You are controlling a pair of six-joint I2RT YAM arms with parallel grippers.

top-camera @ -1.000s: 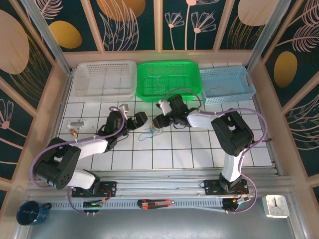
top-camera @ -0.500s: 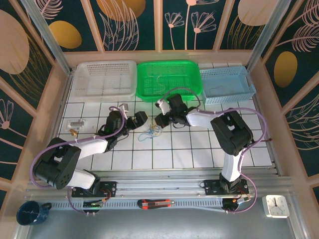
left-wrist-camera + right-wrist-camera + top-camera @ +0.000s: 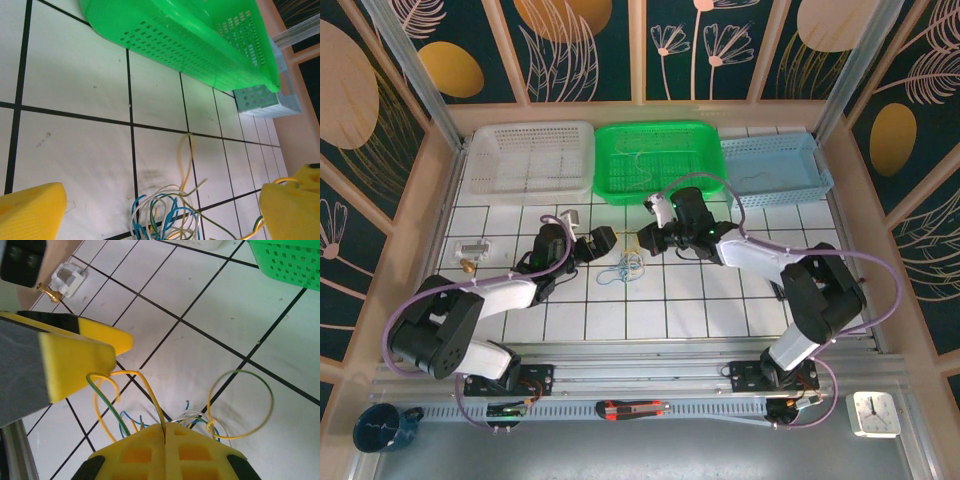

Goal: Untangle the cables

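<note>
Two robot arms meet over a small clump of thin cables (image 3: 628,266), blue, pale yellow and whitish strands, lying on the white tiled table (image 3: 720,300) between the two tools, a little in front of the green basket (image 3: 660,127). The right tool (image 3: 165,435) is closed, its yellow fingers pressed together on a yellow strand that rises from the clump and disappears into the seam between them, while a green-and-yellow strand passes behind them; another yellow strand curls into an open ring on the tiles just beside it. The left tool (image 3: 610,243) stands wide open just left of the clump, holding nothing, with the tangle lying between its spread fingers in its wrist camera. Three containers line the far edge of the table: a white basket (image 3: 530,127) at left, whose contents cannot be made out, the green basket in the middle with what looks like a pale thin strand inside, and a blue basket (image 3: 770,140) at right holding a single thin strand. A small clear block with a brass fitting (image 3: 67,277) sits on the tiles well to the left of the clump.
</note>
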